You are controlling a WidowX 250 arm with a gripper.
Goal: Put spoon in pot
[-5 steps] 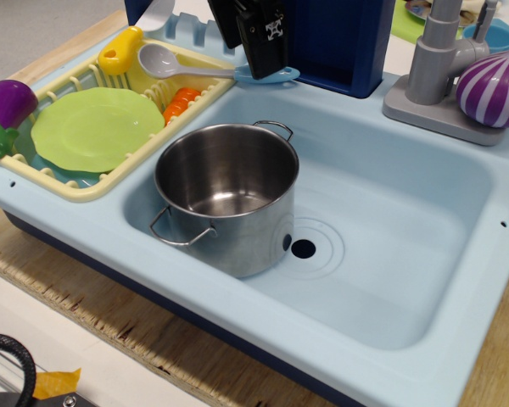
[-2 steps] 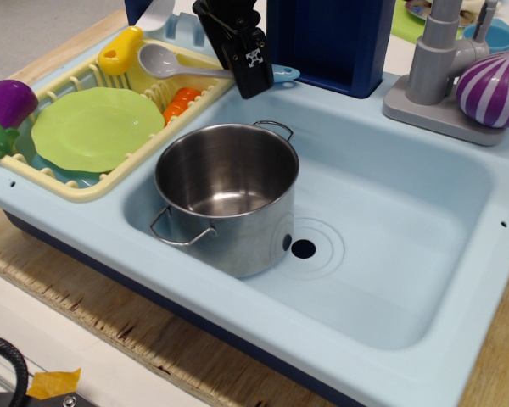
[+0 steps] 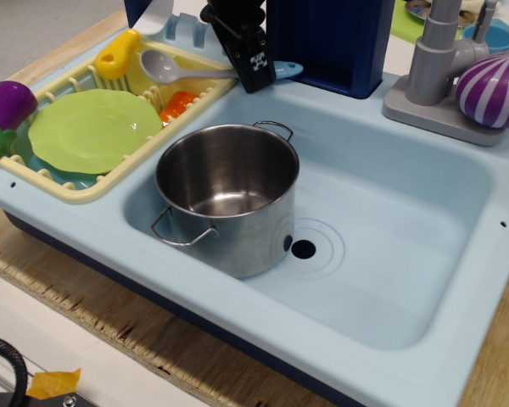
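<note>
Right now the black gripper (image 3: 256,75) is down at the back rim of the sink (image 3: 424,254), set over the stem of the spoon (image 3: 182,69) near its light blue end; whether its jaws are actually pinching the stem I cannot tell from this angle. The spoon's grey bowl reaches left across the far edge of the yellow drying rack (image 3: 93,188), next to a yellow-handled utensil (image 3: 119,52). A green plate (image 3: 93,129) fills most of the rack, with an orange piece (image 3: 176,105) at its right edge.

The pot (image 3: 229,197) stands upright in the left part of the basin, mouth open and empty, one wire handle toward the front, one toward the back. To its right the basin floor lies bare past the drain hole (image 3: 303,248). A grey faucet (image 3: 437,59) and a purple striped ball (image 3: 494,89) sit at the far right corner.
</note>
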